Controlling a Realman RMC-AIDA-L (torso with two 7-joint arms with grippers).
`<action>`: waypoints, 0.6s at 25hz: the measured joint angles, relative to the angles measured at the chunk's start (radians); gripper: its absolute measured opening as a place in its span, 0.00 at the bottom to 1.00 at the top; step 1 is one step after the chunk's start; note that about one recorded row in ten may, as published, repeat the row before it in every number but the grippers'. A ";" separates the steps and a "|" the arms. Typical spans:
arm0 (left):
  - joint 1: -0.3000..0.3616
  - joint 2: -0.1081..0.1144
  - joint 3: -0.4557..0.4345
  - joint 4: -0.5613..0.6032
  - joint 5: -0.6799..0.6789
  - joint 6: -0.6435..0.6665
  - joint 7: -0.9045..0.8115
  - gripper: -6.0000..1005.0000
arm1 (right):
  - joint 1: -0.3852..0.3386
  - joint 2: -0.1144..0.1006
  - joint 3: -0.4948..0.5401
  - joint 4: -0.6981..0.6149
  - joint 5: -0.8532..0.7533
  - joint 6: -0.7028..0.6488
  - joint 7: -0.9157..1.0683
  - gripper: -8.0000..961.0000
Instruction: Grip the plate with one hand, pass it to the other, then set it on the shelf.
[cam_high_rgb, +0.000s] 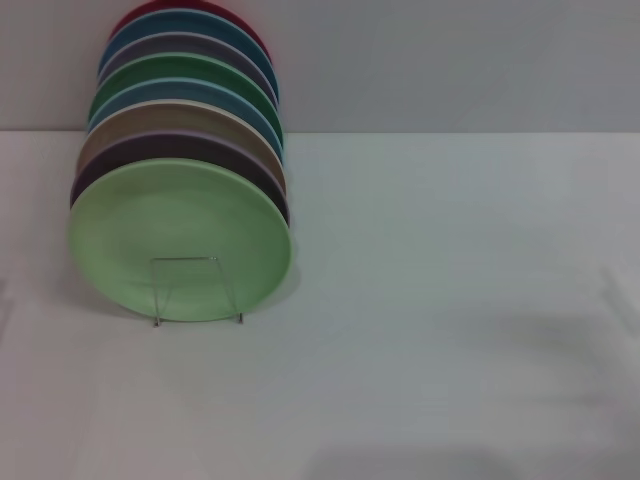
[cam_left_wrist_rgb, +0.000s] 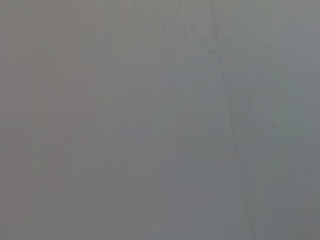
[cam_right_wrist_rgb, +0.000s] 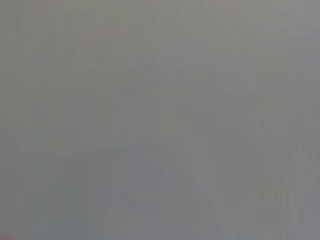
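Pale mint-green round matte plate (cam_high_rgb: 180, 235) stands tilted on small metal wire stand (cam_high_rgb: 196, 290), approx 9 o'clock on white table (cam_high_rgb: 450, 300). Behind it toward 11, a row of upright plates (cam_high_rgb: 185, 100): dark purple, tan, blue, darker green, lilac, teal, red. No arm or gripper visible in any view; wrist cams show blank grey, so finger state unknown.

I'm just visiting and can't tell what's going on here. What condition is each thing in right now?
plate: standing on edge, leaning back, frontmost in the row.
shelf: upright on the table, its wire frame across the plate's lower face.
other plates: stacked on edge behind it, overlapping.
table: white, bearing the row.
Both arms: out of sight.
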 joint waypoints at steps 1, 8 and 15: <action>0.000 0.000 0.000 0.000 0.000 0.000 0.000 0.81 | 0.000 0.000 -0.001 0.000 0.000 0.000 0.000 0.87; 0.001 0.000 0.000 0.001 0.004 0.000 -0.001 0.81 | -0.004 0.000 -0.004 -0.001 -0.002 0.000 0.002 0.87; 0.001 0.000 0.001 0.001 0.005 0.000 -0.001 0.81 | -0.007 0.000 -0.004 -0.001 -0.001 0.003 0.004 0.87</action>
